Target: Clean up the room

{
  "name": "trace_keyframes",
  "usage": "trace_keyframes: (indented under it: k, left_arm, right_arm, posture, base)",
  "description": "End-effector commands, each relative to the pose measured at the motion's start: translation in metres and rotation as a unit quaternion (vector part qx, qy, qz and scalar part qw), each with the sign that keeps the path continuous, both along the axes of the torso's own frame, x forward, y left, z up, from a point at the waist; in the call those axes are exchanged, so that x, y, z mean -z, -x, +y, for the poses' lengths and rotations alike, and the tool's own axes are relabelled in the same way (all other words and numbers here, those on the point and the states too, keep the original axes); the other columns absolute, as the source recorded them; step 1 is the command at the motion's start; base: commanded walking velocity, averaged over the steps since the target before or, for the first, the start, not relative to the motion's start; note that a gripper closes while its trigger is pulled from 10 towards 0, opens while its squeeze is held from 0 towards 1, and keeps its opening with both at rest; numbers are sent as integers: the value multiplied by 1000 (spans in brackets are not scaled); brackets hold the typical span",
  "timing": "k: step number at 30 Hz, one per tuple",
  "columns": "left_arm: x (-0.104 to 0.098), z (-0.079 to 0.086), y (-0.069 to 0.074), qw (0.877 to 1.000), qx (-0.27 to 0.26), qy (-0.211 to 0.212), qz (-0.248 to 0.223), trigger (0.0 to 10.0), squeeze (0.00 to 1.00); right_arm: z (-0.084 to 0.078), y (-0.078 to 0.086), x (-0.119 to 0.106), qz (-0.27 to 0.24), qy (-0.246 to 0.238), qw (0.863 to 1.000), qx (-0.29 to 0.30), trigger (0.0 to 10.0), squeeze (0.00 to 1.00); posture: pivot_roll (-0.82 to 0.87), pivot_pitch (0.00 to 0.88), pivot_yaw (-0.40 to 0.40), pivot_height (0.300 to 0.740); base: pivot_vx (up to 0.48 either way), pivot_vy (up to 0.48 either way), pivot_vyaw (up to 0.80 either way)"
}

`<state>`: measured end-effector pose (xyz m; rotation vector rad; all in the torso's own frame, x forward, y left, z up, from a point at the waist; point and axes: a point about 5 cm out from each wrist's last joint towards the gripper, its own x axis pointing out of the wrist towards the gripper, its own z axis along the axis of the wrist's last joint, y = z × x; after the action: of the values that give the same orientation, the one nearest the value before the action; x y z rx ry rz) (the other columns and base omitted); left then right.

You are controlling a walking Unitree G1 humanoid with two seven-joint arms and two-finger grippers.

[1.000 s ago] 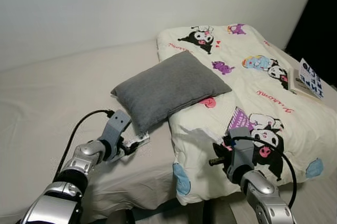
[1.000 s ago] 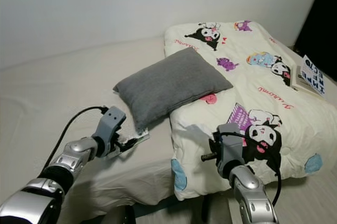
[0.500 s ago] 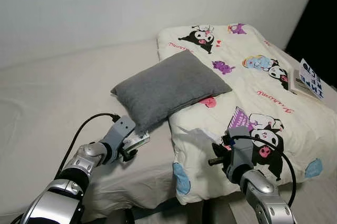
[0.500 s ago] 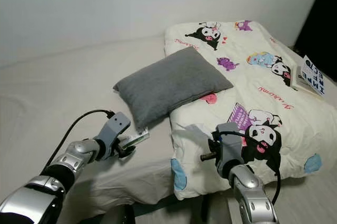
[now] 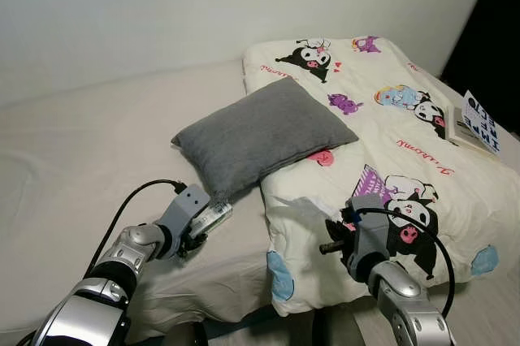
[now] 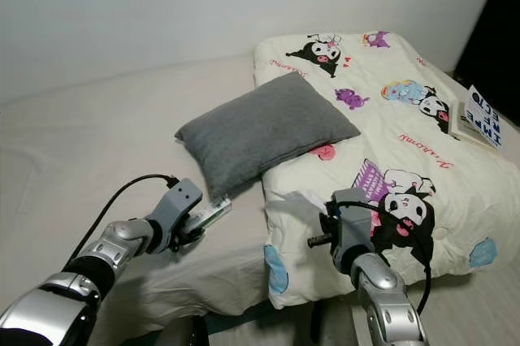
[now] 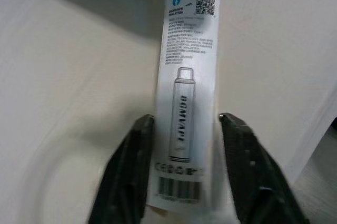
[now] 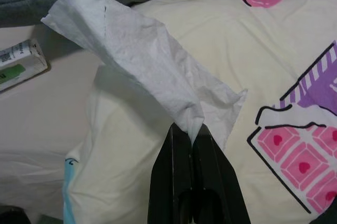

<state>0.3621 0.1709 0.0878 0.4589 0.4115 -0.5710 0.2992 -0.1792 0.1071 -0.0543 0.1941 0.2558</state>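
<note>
Taking the grey pillow (image 5: 262, 136) as landmark: the left gripper (image 7: 181, 182) sat low on the bare mattress (image 5: 73, 159), just off the pillow's near-left corner, w/ its two black fingers (image 7: 126, 176) closed on either side of a small white vape box (image 7: 188, 92) held just above the sheet. Both fingers looked pressed onto the box, so the grab seemed already made. The box's far end reached the pillow's shadowed edge. The pillow itself lay crosswise, half on the mattress, half on the cartoon-print quilt (image 5: 406, 151) to its right. Near side of the pillow & to the right, the right gripper (image 8: 192, 145) hung over the quilt's front corner, fingers pinched together on a crumpled white tissue (image 8: 142, 71) lifted clear of the fabric. Far right of the pillow, at the quilt's edge, a book (image 5: 475, 123) sat untouched. Judging progress: early. Tissue was in hand but not binned, box already picked up; pillow, quilt & book prob. left to tidy.
</note>
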Motion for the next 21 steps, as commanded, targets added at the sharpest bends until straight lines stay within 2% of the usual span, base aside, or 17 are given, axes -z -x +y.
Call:
trace_keyframes:
  k: [1,17,18,19,21]
  left_arm:
    - [3,9,3,1000,-7,-9,12,0,0]
    - [1,12,4,1000,-4,16,4,0,0]
    - [-3,13,2,999,-11,35,-5,0,0]
    - [-12,16,-1,996,-30,80,-20,235,0]
    - [-26,20,-4,985,-49,159,-49,0,0]
  right_arm:
    - [4,1,7,18,-7,1000,-4,0,0]
    - [6,-3,5,14,-8,1000,-7,0,0]
    - [7,-4,3,11,-13,1000,-6,0,0]
    - [8,-5,2,8,-24,1000,-3,0,0]
    - [10,-7,-1,5,-39,999,-1,0,0]
  posture:
    - [-46,241,45,596]
    - [-40,226,41,596]
    - [-39,222,40,596]
    - [-36,213,36,596]
    - [-29,200,30,596]
  base:
    - [0,0,0]
    - [0,0,0]
    - [0,0,0]
    - [0,0,0]
    - [0,0,0]
